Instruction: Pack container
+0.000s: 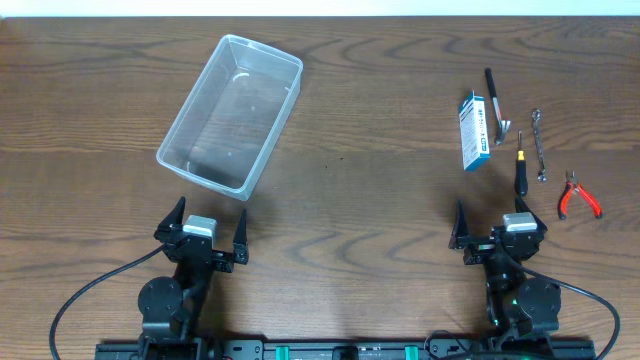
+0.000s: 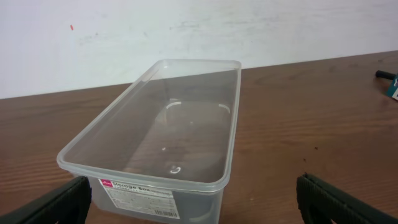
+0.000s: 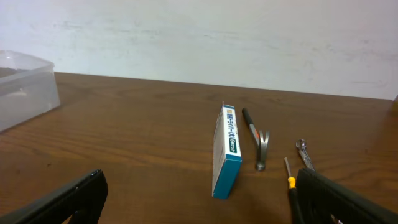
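Note:
The container (image 1: 232, 112) is a clear plastic bin, empty, lying at an angle on the left half of the table. In the left wrist view the container (image 2: 168, 124) stands just ahead of my fingers, its labelled end nearest. My left gripper (image 1: 211, 207) (image 2: 194, 190) is open and holds nothing, a short way in front of the bin's near end. My right gripper (image 1: 492, 212) (image 3: 200, 177) is also open and empty, near the table's front on the right. The bin's corner (image 3: 22, 87) shows at the far left of the right wrist view.
Beyond the right gripper lie a blue-and-white box (image 1: 474, 131) (image 3: 226, 151), a black-handled hammer (image 1: 494, 105) (image 3: 256, 144), a small wrench (image 1: 539, 145) (image 3: 303, 154), a yellow-and-black screwdriver (image 1: 520, 170) (image 3: 290, 180) and red-handled pliers (image 1: 577, 196).

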